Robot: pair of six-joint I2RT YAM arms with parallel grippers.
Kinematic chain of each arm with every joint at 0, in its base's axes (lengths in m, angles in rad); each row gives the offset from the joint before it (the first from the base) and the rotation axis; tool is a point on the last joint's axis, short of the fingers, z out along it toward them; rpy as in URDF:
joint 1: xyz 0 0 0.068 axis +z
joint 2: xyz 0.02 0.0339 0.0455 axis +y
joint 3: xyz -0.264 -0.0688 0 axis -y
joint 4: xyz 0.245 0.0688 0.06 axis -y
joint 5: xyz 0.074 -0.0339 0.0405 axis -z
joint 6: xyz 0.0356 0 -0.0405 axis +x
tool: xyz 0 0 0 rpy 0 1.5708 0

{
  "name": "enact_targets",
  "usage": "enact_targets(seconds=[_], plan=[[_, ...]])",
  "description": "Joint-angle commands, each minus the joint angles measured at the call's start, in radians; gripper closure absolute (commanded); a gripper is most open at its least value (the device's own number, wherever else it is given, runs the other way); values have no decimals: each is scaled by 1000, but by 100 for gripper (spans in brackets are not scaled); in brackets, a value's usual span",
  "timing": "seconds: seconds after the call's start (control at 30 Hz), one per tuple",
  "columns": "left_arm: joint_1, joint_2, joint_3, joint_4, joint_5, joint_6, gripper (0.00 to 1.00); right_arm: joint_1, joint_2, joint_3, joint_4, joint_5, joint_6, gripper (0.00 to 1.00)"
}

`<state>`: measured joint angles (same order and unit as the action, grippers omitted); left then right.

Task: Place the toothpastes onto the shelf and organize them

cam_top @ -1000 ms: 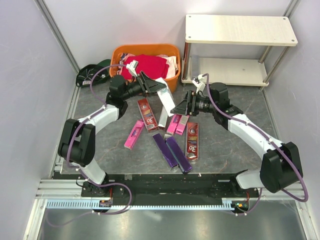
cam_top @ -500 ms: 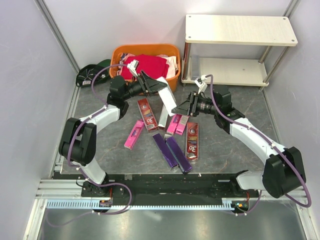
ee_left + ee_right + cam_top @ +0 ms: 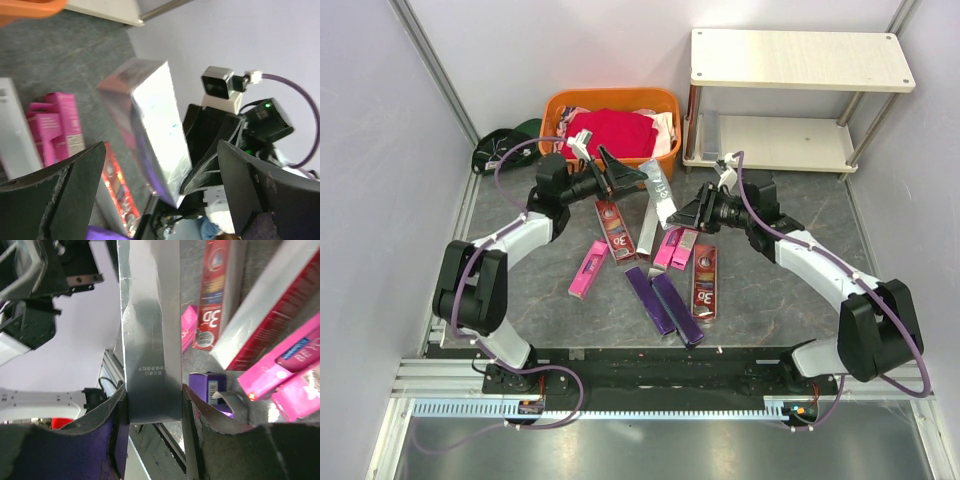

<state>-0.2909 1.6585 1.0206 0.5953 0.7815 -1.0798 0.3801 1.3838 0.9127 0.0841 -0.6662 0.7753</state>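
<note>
Barely started: no toothpastes on the shelf (image 3: pixel 796 60), either board. Clamped by one end in the right claw (image 3: pixel 154 412), a silver-grey box (image 3: pixel 658 190), held clear of the tabletop (image 3: pixel 760 300) between the arms. Just beside that box, the left claw (image 3: pixel 161 146), spread wide and holding nothing. Lying loose on the tabletop: dark red boxes (image 3: pixel 615 228), pink boxes (image 3: pixel 588 270), purple boxes (image 3: pixel 663 303) (one more silver-grey among them). Left to do, judging by this: nearly everything.

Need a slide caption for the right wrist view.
Right gripper clamped on one end of a silver-grey toothpaste box, with a dark red box, pink boxes and a purple box lying behind.
</note>
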Motion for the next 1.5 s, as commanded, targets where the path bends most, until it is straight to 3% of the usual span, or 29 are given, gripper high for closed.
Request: enact_targets(seconds=[0.0,0.13,0.3,0.7,1.0,1.47], plan=[[6,-94,28,-241,-83,227,0,-49,-6,43,51,33,24,87],[-2,-146,78,-454,-217,435,0,-108,-12,28,40,39,32,87],[-7,-160,133,-635,-355,538,0,-181,-22,11,14,37,16,87],[-21,-161,154,-674,-367,593,0,-360,135,179,16,28,-51,88],[-19,-154,170,-684,-341,606,0,-452,374,308,209,33,58,88],[-21,-135,164,-684,-311,612,0,-466,765,727,149,45,48,86]])
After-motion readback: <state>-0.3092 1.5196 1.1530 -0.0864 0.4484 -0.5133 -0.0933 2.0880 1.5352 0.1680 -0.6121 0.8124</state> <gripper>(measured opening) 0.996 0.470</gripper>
